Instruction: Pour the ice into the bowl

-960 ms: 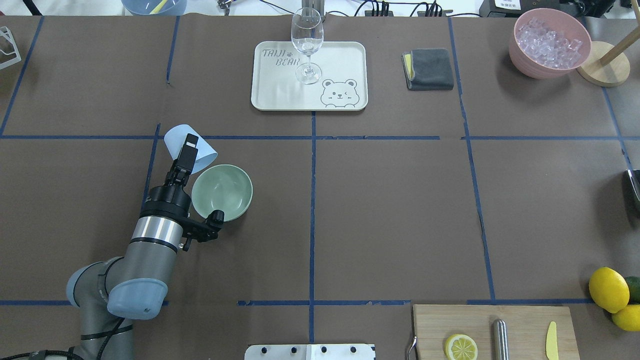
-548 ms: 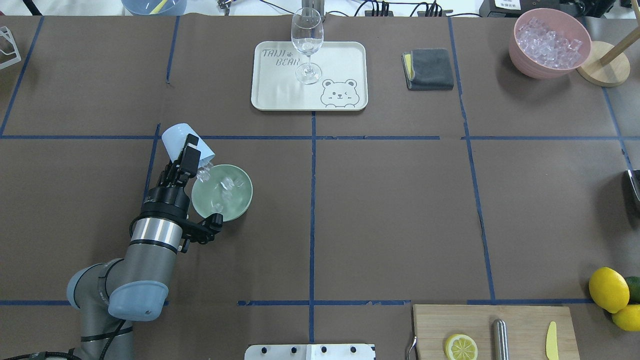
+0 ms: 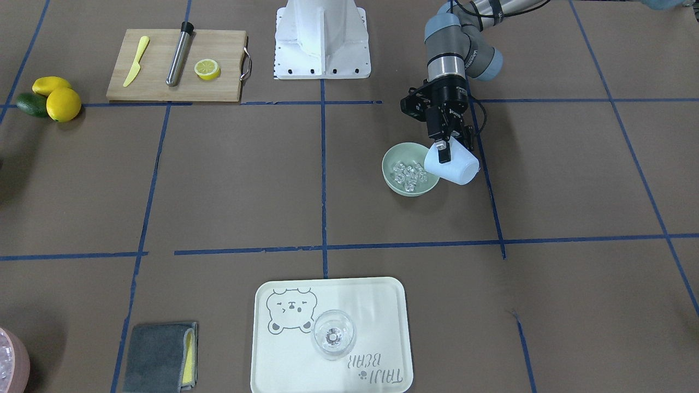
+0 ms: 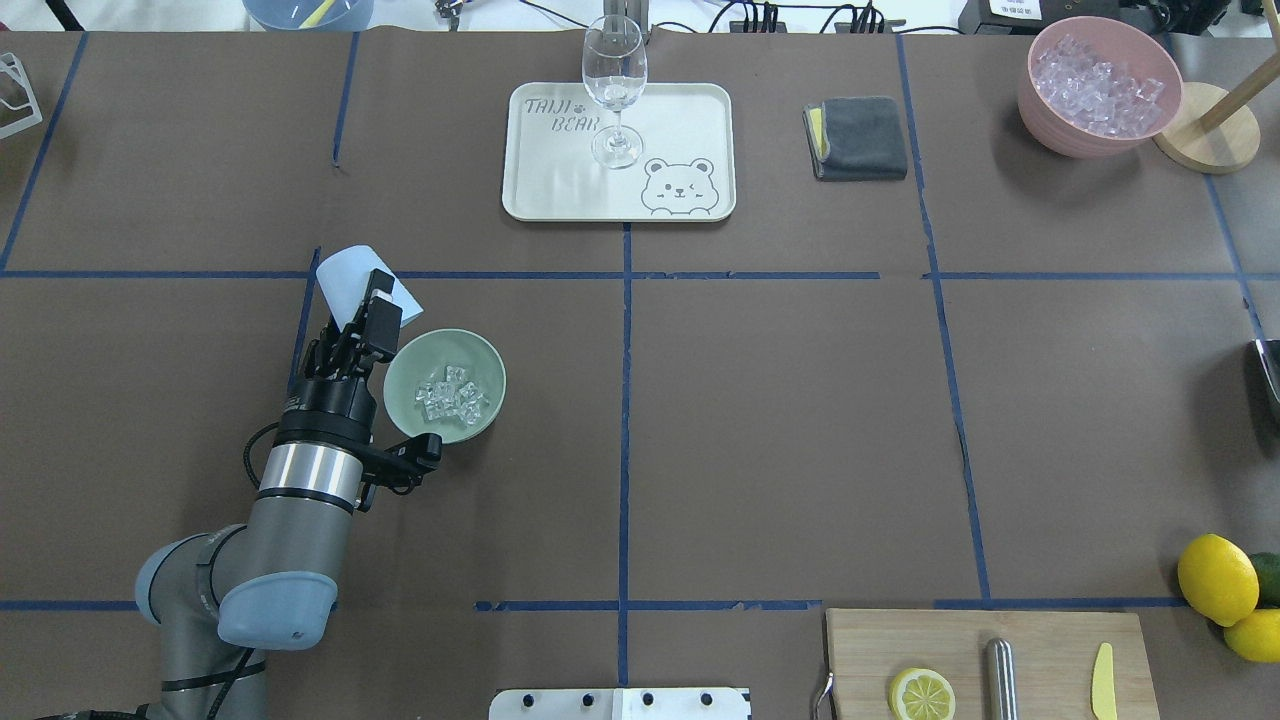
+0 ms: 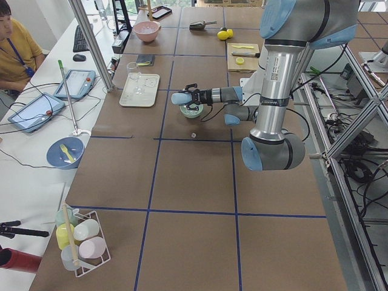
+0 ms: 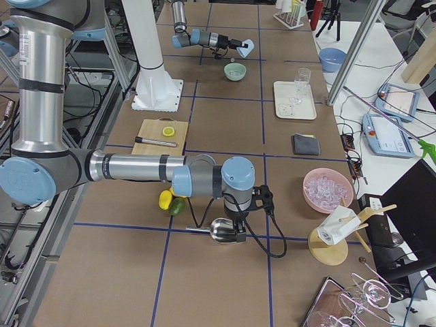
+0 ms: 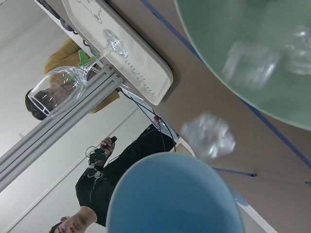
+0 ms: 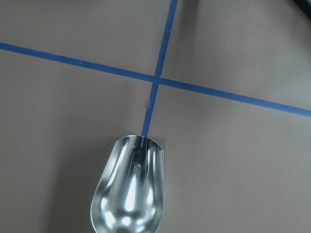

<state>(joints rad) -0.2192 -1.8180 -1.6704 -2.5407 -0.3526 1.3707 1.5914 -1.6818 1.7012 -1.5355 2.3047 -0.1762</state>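
The ice (image 4: 450, 393) lies heaped in the bowl (image 4: 495, 370), a small pile of clear cubes on its floor; the bowl stands on the paper in the left half of the bench, about midway between the near and far edges, and well in from the left edge. My left gripper (image 4: 372, 292) is clamped on the cup (image 4: 345, 272), one finger on the outer wall; the cup is tipped past level, its mouth at the bowl's rim on the side toward the left edge and its base pointing away toward the far left corner. From my left wrist one blurred clear lump (image 7: 209, 137) shows between the cup's rim and the bowl; I cannot tell whether it lies on the paper or hangs in the air. My right gripper (image 6: 238, 230) sits low by the right edge of the bench, the scoop (image 8: 130, 194) just below its camera over a cross of blue tape; its fingers are out of sight, so I cannot tell how the jaws stand. At the middle of the far edge is the tray (image 4: 690, 110) with the glass (image 4: 614, 75) upright on it; the cloth (image 4: 860, 138) lies beside it toward the right; the pink bowl (image 4: 1040, 110) of ice fills the far right corner; the board (image 4: 1050, 640) is at the near edge, the lemons (image 4: 1216, 578) at the near right corner.
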